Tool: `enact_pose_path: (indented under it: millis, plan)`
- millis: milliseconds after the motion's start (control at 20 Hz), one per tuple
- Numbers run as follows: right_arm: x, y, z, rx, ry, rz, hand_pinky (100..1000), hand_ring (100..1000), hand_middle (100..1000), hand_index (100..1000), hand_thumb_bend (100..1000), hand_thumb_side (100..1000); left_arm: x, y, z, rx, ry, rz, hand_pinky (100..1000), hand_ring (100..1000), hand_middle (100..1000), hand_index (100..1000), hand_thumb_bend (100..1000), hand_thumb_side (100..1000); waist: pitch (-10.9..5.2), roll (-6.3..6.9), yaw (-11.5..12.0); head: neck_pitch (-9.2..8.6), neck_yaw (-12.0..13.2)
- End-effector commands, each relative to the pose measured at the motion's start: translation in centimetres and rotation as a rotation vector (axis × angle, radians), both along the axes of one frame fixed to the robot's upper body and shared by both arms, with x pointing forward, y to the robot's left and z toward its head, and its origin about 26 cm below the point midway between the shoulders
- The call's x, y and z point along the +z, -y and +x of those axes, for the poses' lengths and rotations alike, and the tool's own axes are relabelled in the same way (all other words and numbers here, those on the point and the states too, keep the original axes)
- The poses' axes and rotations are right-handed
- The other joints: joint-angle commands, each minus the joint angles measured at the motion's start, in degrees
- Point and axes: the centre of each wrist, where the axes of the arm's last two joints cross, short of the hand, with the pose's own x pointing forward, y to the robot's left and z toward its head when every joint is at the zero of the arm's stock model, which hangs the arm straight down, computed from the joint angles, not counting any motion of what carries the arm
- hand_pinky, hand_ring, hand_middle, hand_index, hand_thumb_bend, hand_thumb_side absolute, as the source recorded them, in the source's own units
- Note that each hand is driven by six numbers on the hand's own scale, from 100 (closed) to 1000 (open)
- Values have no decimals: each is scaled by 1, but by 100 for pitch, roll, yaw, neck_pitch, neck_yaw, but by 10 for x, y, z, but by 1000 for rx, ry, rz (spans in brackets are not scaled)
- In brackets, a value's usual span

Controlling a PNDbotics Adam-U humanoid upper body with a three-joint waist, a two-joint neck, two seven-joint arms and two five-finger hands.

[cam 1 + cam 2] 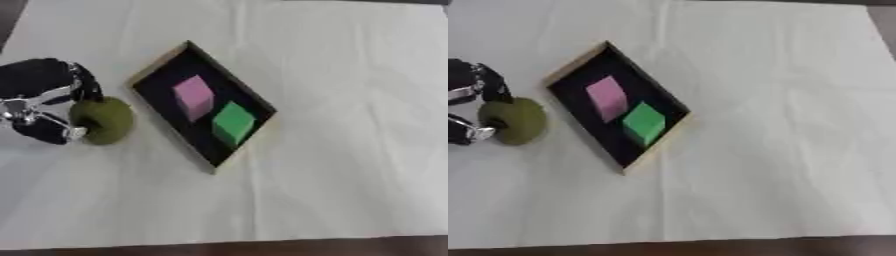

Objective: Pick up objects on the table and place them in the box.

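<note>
— Left eye view: where's the left hand (42,107)?
— Curled round an olive-green round object (103,120), just left of the box (154,67).
— Inside the box?
— Pink block (193,97), green block (233,122), seemingly touching.

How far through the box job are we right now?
Two pieces look done: the pink block and the green block lie inside the box. In hand: the left hand has its fingers curled round the olive-green round object, left of the box and not yet in it. Left to do: get that object into the box. No other loose object shows on the white cloth.
</note>
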Motion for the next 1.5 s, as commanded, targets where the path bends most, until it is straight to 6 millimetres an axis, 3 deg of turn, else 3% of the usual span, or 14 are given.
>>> enact_pose_path:
  millis: [50,400,700,1150,1500]
  plan:
    - [7,5,-3,-13,15,-2,1000,930,672,800,100,470,15,2,-7,-18,79,2,574,524,469,615,110,100,-127,23,-10,-13,-33]
    - [6,9,-5,-28,16,12,1000,925,668,797,100,470,61,24,-49,-142,281,-30,557,513,457,600,124,100,-141,32,25,77,-193]
    - [5,8,-4,-23,4,10,1000,924,665,796,100,470,90,40,-55,-222,383,-98,553,511,458,603,103,100,-186,59,48,115,-260]
    - [3,6,0,-2,-18,10,1000,924,663,797,100,470,93,55,-16,-163,340,-182,545,507,456,602,100,100,-191,52,17,113,-241]
    - [2,5,1,10,-24,11,1000,925,663,797,100,470,77,64,19,-115,298,-162,546,511,459,605,100,100,-151,34,-15,102,-187]
